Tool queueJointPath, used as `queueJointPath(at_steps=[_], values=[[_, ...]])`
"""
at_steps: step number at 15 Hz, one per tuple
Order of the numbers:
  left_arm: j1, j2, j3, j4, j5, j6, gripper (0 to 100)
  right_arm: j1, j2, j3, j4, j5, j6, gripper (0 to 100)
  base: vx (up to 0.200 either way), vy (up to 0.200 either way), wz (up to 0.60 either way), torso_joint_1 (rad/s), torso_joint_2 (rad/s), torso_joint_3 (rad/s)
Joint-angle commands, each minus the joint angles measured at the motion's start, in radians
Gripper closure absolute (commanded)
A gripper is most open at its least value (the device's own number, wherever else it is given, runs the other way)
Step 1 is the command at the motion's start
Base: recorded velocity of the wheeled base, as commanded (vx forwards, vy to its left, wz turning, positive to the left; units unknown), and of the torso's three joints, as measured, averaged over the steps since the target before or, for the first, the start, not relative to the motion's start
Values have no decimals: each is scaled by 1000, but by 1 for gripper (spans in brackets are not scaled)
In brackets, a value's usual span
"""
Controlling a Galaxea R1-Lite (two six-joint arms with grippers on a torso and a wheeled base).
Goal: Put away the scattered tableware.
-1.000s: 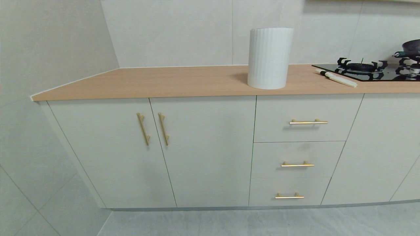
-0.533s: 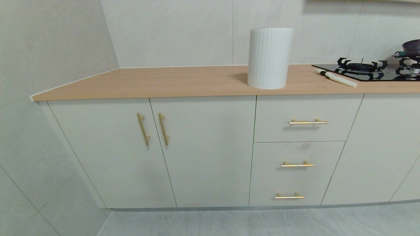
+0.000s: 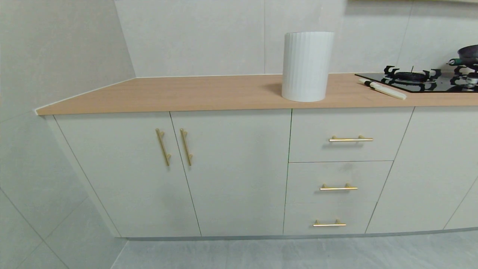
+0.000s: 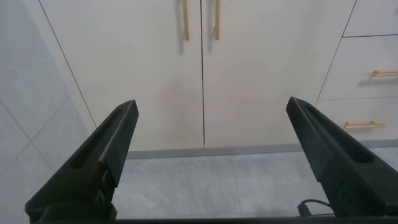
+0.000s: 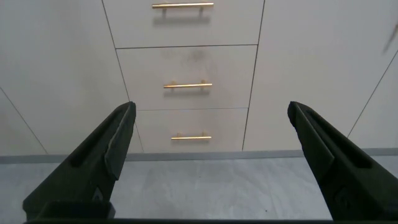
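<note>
A tall white ribbed container [image 3: 307, 66] stands upright on the wooden countertop [image 3: 194, 93]. To its right a pale utensil with a dark end [image 3: 384, 89] lies at the edge of the black gas hob [image 3: 418, 80]. My left gripper [image 4: 208, 112] is open, low in front of the double cabinet doors [image 4: 202, 62] and above the floor. My right gripper [image 5: 210, 112] is open too, facing the stack of drawers [image 5: 183, 81]. Neither holds anything.
White base cabinets with gold handles [image 3: 173, 147] run under the counter; three drawers [image 3: 338, 186] sit right of the doors. A dark pan [image 3: 468, 52] rests on the hob at the far right. A tiled wall closes the left side. Grey floor tiles [image 3: 261, 254] lie in front.
</note>
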Motion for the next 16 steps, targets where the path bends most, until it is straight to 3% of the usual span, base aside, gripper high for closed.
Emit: queueJointPath(at_steps=[1, 16], values=[[0, 0, 0, 0, 0, 0, 0, 0, 3, 0, 1, 0, 0, 0, 200, 0, 0, 2, 2, 2], [0, 0, 0, 0, 0, -2, 0, 0, 3, 0, 1, 0, 0, 0, 200, 0, 0, 4, 0, 2]])
